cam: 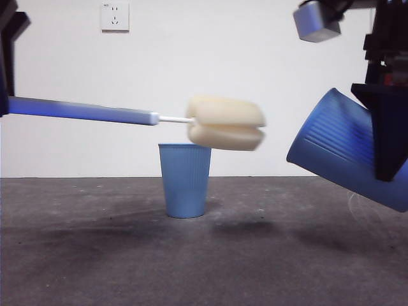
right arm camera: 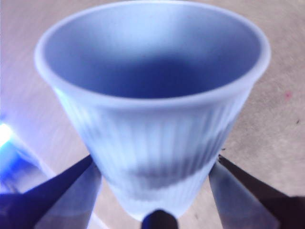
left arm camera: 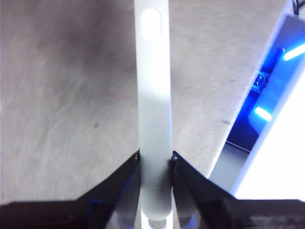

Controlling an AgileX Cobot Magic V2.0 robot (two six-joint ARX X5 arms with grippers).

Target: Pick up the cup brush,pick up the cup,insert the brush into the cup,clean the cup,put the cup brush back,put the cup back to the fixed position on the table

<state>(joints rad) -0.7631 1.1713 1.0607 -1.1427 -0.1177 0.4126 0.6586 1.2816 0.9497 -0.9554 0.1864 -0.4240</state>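
The cup brush [cam: 83,111] lies level in the air, entering from the left, its cream sponge head [cam: 226,123] hovering over the table's middle. My left gripper [left arm camera: 155,157] is shut on its grey handle [left arm camera: 153,95]; in the front view only a dark bit of that arm [cam: 5,70] shows at the left edge. At the right, the cup [cam: 331,150] is held off the table [cam: 95,255], tilted with its mouth toward the sponge and a gap between them. My right gripper [right arm camera: 155,160] is shut on the cup's ribbed lower wall [right arm camera: 152,138], black jaw [cam: 389,127] in front.
A second light-blue cup [cam: 185,180] stands upright on the table, just behind and below the sponge head. A white wall with a socket [cam: 115,17] closes the back. The grey camera box [cam: 317,22] of the right arm hangs at the top right.
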